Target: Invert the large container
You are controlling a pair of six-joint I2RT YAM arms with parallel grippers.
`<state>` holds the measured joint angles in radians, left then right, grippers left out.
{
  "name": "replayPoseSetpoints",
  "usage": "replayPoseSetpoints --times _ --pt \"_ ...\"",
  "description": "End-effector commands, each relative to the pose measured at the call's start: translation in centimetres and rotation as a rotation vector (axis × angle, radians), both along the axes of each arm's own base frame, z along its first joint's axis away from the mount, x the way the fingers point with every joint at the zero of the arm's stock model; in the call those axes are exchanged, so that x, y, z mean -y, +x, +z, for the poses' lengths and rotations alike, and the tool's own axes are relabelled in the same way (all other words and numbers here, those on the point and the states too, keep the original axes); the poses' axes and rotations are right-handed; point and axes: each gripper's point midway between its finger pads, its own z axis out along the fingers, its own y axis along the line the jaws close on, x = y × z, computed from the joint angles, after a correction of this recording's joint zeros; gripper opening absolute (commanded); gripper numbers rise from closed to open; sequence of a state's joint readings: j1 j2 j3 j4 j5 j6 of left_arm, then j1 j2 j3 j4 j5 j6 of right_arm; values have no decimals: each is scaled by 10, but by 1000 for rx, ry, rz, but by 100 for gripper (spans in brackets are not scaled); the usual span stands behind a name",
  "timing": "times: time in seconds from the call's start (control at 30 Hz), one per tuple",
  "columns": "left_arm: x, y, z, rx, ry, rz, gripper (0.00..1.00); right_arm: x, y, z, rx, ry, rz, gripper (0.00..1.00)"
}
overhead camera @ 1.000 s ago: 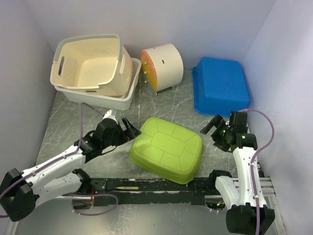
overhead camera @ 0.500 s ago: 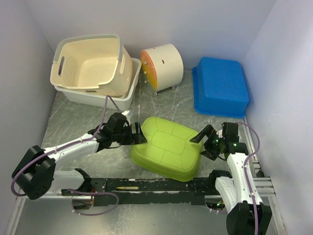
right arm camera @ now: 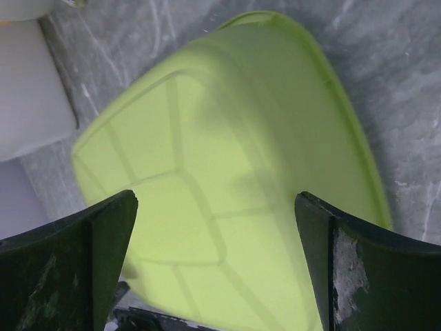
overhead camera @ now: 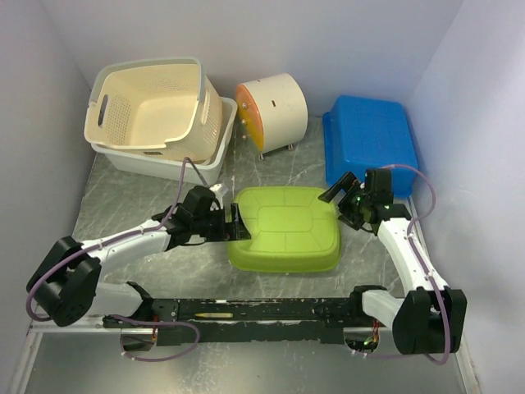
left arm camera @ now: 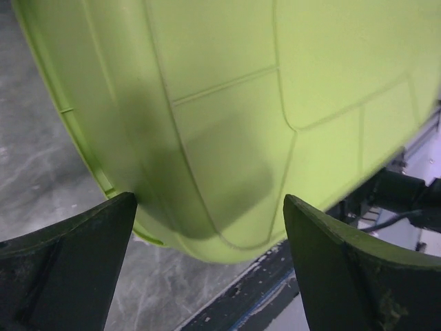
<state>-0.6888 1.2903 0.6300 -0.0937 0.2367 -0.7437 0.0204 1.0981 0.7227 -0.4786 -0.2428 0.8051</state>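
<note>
My left claw point(overhead camera: 234, 223) and right claw point(overhead camera: 344, 205) gape fully, gripping nothing, flanking the green container point(overhead camera: 287, 226), dead centre, bottom-up, long axis nine-to-three. At ten o'clock, the cream basket point(overhead camera: 152, 107) nests in the white tub point(overhead camera: 205, 168).

The tub point(overhead camera: 285, 226) is lime green plastic with rounded corners. It lies upside down (base up, rim on the table point(overhead camera: 123, 197)) at mid-table, shallow moulded lines crossing its base.
</note>
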Motion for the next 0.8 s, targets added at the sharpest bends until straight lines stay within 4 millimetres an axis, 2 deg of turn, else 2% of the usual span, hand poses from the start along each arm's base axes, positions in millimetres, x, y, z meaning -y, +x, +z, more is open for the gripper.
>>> replayPoseSetpoints --times 0.0,0.13,0.27,0.47,0.53,0.6,0.77 --pt "35 1 38 38 -127 -118 98 13 -7 24 5 -90 -58 100" --pt "29 14 48 93 -72 -103 99 28 -19 30 25 -157 -99 100" --pt "26 27 53 105 -58 -95 99 32 -28 18 1 -186 -88 100" --pt "19 51 45 102 -28 -4 99 45 -15 11 3 -312 -23 100" --pt "14 61 36 91 13 42 98 42 -8 7 -4 -321 24 100" --pt "19 64 29 80 22 24 98 36 -3 1 -21 -303 65 100" --pt "52 59 34 55 -104 -103 94 11 -1 -12 -23 -192 153 100"
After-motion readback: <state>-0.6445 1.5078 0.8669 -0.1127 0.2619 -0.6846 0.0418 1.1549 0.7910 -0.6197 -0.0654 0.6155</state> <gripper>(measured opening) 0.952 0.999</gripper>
